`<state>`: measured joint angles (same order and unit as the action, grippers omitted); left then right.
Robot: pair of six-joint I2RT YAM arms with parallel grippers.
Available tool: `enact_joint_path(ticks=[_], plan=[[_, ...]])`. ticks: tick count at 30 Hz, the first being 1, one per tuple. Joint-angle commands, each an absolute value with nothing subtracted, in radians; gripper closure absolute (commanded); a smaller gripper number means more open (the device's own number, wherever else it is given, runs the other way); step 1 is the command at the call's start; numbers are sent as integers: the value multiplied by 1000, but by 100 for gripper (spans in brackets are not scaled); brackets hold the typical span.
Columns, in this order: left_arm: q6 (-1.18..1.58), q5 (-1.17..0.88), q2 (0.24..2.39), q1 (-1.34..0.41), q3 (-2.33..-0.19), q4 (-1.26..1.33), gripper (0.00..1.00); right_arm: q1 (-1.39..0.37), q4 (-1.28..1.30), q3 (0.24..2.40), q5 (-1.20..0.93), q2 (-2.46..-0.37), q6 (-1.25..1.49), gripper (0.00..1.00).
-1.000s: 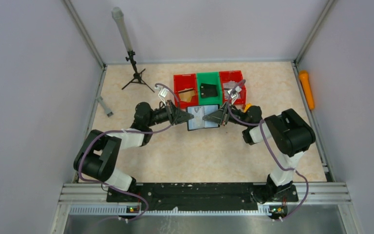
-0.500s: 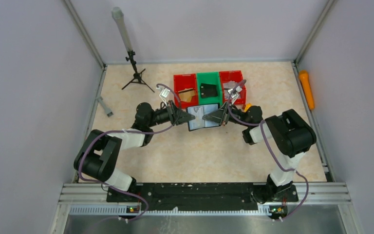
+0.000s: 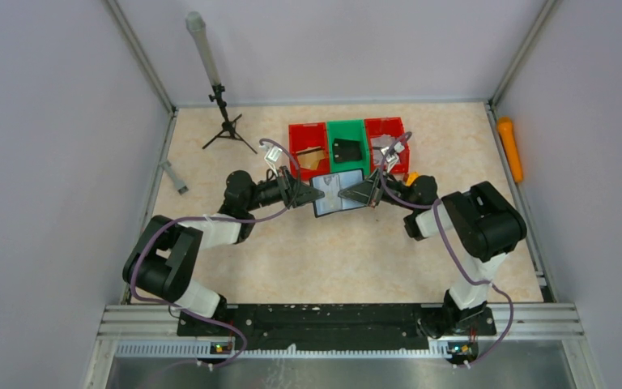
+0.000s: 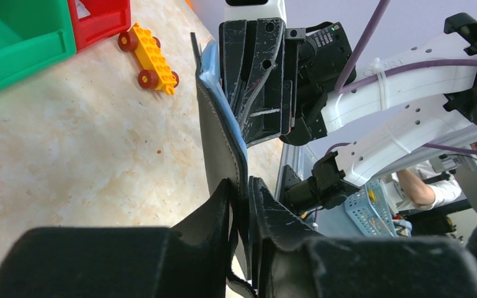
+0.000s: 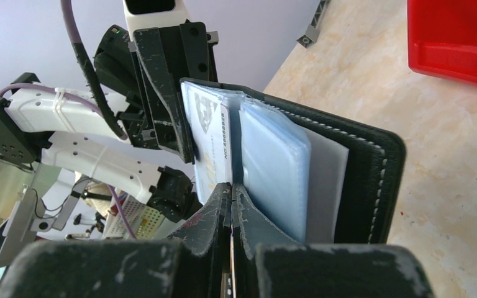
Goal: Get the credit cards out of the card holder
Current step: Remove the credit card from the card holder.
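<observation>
Beige marbled bench [image 3: 332, 251] lay beneath both arms. At its middle the right claw [image 5: 231, 194] was clenched on a white credit card [image 5: 215, 146] standing in the opened card holder [image 5: 360, 180]. The left claw [image 4: 241, 186] straddled the holder's black cover from the other side; whether it pinched or sat loose could not be told. Just beyond stood a green bin [image 3: 347, 144], with a yellow toy car [image 4: 149, 59] to the right.

left fingers [image 4: 214, 217] loosening | card holder [image 3: 338, 194] held near bins [image 3: 347, 122]
</observation>
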<state>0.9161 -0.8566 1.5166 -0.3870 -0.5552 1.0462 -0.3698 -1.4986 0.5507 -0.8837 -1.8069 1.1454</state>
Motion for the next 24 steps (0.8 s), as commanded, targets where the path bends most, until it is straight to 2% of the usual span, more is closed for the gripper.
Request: enact_joint_path(ticks=[1,3,6,9,11,18,24], plan=[[912,-874,1501,-385,-558,1109,85,-362,-1607,555,-873,-1772,1135,100],[914,-874,1498,-384,-555,1114,85,-361,-1609,555,-873,-1772,1135,100],[915,-874,1490,-381,-550,1118,76,-358,-1614,552,-873,-1772,1138,100],[916,-876,1482,-380,-544,1126,74,-353,-1618,552,-873,-1772,1140,100],[916,-876,1483,-378,-545,1126,77,-352,-1619,550,-872,-1772,1140,100],[922,-875,1481,-374,-541,1134,98,-348,-1618,548,-872,-1772,1141,100],[935,-868,1468,-365,-523,1163,100,-335,-1611,539,-859,-1773,1141,100]])
